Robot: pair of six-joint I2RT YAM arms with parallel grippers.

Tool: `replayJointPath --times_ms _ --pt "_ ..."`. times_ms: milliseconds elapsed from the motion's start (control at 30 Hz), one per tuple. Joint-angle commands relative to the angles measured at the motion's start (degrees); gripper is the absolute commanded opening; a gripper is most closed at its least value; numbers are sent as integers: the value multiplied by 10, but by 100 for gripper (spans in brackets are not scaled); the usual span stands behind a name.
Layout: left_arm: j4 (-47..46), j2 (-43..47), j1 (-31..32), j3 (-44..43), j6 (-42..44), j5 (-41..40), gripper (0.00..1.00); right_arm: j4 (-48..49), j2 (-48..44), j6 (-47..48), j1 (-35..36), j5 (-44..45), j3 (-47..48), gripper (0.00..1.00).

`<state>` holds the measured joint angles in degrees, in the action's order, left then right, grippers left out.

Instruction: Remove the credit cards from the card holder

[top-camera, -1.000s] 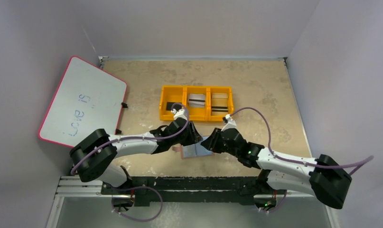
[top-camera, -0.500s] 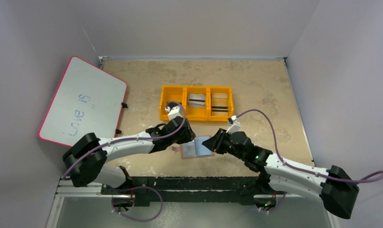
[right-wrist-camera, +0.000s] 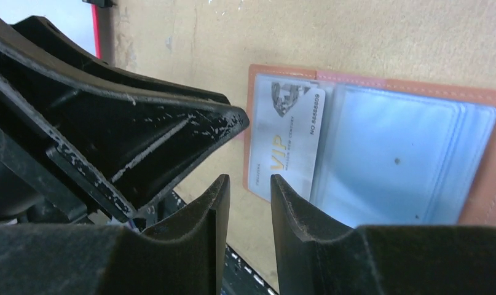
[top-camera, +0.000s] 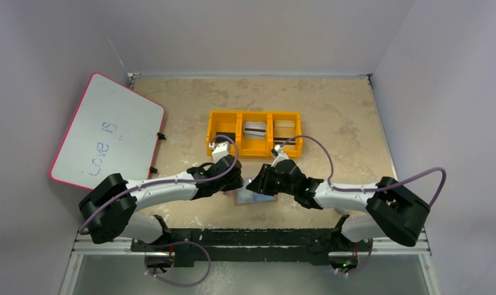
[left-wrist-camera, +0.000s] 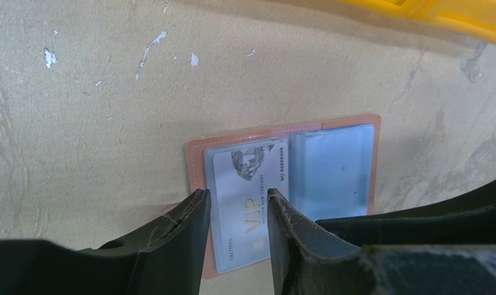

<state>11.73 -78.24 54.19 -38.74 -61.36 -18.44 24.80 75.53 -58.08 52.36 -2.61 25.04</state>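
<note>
The tan card holder point(top-camera: 240, 197) lies open and flat on the table near the front edge. In the left wrist view the holder point(left-wrist-camera: 195, 166) shows a pale blue-grey credit card point(left-wrist-camera: 248, 184) marked VIP in its left pocket, its near end within the holder's edge. The right panel point(left-wrist-camera: 334, 172) is a clear sleeve. My left gripper point(left-wrist-camera: 236, 193) is open, its fingers straddling the card's near end just above it. My right gripper point(right-wrist-camera: 249, 179) is open and empty, hovering by the card's point(right-wrist-camera: 288, 141) corner, close beside the left gripper's finger point(right-wrist-camera: 141, 123).
An orange three-compartment tray point(top-camera: 209, 132) with cards in it stands behind the holder. A red-edged whiteboard point(top-camera: 107, 132) leans at the left. The table's front edge and black rail point(top-camera: 251, 236) lie just below the holder.
My right gripper has moved left across the holder to its left half. My left gripper has shifted slightly left. The holder has stayed in place.
</note>
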Motion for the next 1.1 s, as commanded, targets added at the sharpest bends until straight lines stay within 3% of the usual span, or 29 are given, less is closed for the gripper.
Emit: replayJointPath --times_ms 0,267,633,1067 --pt "2 -10 6 -1 12 7 39 58 28 4 -13 -38 12 34" --pt "9 -42 8 6 22 25 39 89 82 -16 -27 -70 1 34" --pt "27 -58 12 2 35 21 38 -7 71 -4 -28 -9 18 36" --pt "20 -96 33 0 43 23 23 99 130 -62 -33 -55 -10 29"
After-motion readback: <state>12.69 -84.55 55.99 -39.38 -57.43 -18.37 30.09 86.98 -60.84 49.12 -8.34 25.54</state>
